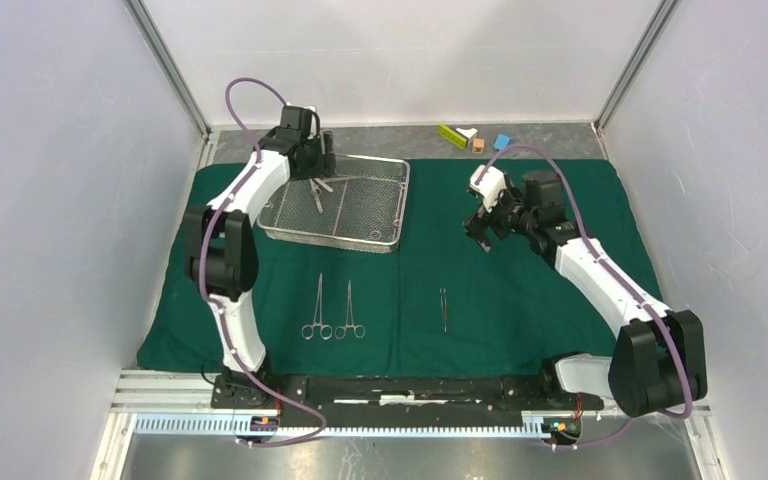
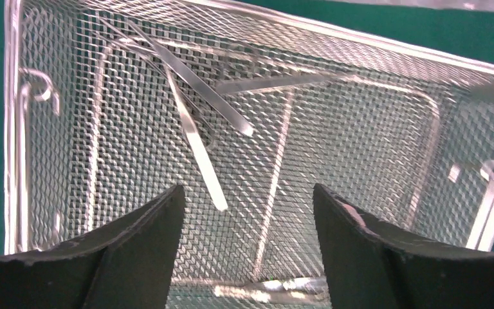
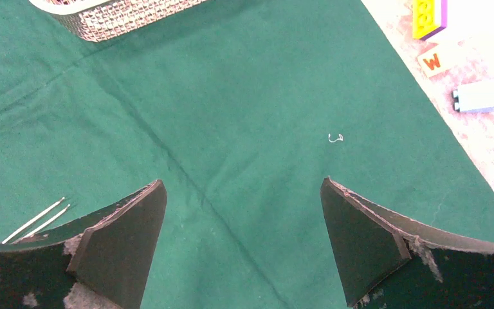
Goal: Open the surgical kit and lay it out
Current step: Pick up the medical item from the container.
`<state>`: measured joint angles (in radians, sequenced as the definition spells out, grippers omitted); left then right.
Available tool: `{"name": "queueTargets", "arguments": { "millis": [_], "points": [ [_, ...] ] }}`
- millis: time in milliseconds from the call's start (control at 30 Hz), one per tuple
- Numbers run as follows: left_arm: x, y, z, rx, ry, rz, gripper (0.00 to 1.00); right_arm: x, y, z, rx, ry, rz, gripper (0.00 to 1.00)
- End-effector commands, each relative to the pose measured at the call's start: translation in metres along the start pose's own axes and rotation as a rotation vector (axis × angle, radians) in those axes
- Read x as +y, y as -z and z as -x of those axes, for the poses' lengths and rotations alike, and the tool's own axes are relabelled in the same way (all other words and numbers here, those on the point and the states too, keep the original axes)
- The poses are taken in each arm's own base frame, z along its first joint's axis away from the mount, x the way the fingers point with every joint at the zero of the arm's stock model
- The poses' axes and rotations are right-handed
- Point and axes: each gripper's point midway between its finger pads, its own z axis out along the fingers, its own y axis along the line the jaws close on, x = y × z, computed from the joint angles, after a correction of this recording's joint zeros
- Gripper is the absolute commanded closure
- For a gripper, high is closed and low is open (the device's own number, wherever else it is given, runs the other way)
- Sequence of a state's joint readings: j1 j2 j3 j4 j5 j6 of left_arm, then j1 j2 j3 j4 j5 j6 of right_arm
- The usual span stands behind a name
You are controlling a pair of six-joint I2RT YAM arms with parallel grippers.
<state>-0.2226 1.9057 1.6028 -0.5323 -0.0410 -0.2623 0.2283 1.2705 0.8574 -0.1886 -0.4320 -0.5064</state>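
The dark green drape (image 1: 520, 290) lies spread flat over the table. The silver wire-mesh tray (image 1: 380, 235) stands on it at the back left. Steel tweezers (image 2: 196, 129) lie crossed inside the tray, also seen from above (image 1: 318, 190). Two ring-handled clamps (image 1: 317, 310) (image 1: 349, 310) lie side by side on the drape in front of the tray. A slim pair of tweezers (image 1: 443, 308) lies to their right. My left gripper (image 2: 247, 193) is open and empty above the tray's far left part (image 1: 325, 158). My right gripper (image 3: 243, 187) is open and empty above bare drape (image 1: 482, 228).
A yellow-green block (image 1: 452, 136), a brown block (image 1: 478, 144) and a blue block (image 1: 501, 142) lie on the grey table behind the drape, also in the right wrist view (image 3: 428, 16). Grey walls close in both sides.
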Motion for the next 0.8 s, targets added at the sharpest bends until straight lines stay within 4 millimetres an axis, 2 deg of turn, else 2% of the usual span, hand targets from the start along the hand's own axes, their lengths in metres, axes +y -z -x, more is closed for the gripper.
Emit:
{"name": "queueTargets", "arguments": {
  "millis": [0,167,333,567,767],
  "points": [
    [0.03,-0.036,0.015,0.043,0.008,0.046,0.25,-0.006,-0.001,0.0,-0.001,0.021,-0.033,0.03],
    [0.046,-0.078,0.013,0.109,0.052,0.073,0.32,-0.002,0.002,-0.006,0.002,0.034,-0.035,0.03],
    [0.049,-0.101,0.008,0.141,0.061,0.078,0.41,0.0,-0.001,-0.015,0.025,0.031,-0.027,0.03],
    [0.049,-0.112,-0.008,0.186,0.084,0.055,0.57,0.002,-0.004,-0.019,0.039,0.024,-0.016,0.03],
    [0.049,-0.107,-0.003,0.176,0.086,0.046,0.74,0.004,-0.005,-0.023,0.05,0.021,-0.007,0.03]
  ]
}}
